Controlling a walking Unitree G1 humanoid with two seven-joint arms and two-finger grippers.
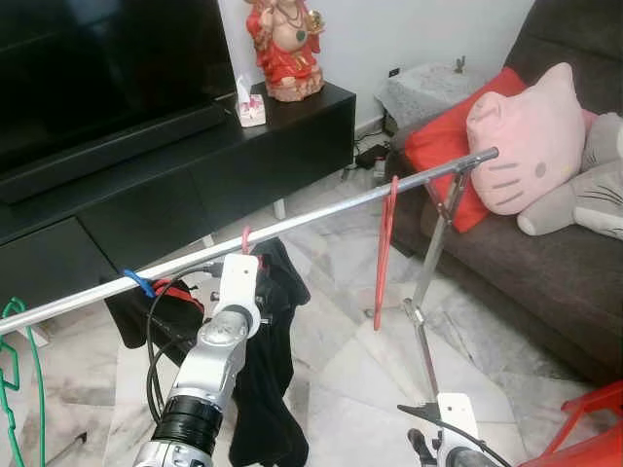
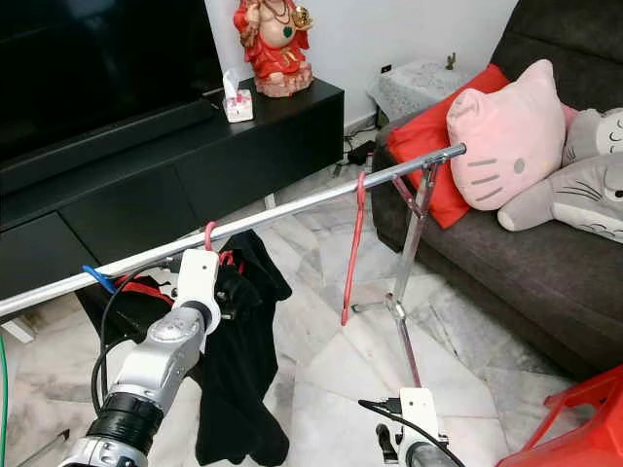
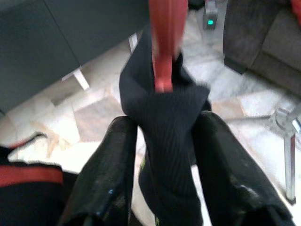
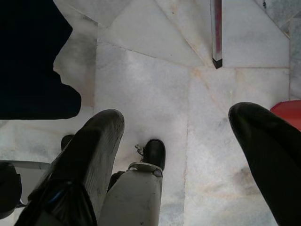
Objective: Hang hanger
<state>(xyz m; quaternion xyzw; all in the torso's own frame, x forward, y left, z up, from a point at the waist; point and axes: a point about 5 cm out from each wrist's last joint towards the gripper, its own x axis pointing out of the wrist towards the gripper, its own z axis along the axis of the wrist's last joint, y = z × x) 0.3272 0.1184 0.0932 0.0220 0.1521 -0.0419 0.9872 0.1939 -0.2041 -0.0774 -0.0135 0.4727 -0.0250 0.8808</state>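
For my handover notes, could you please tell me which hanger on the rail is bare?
The red hanger near the rail's sofa end hangs bare. The pink-hooked hanger beside the left end effector carries a black garment.

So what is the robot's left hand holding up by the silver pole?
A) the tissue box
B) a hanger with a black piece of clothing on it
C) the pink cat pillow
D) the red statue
B: the left gripper has its black fingers closed around the black garment on a red hanger, whose hook sits at the metal rail; the pillow, statue and tissue box are untouched.
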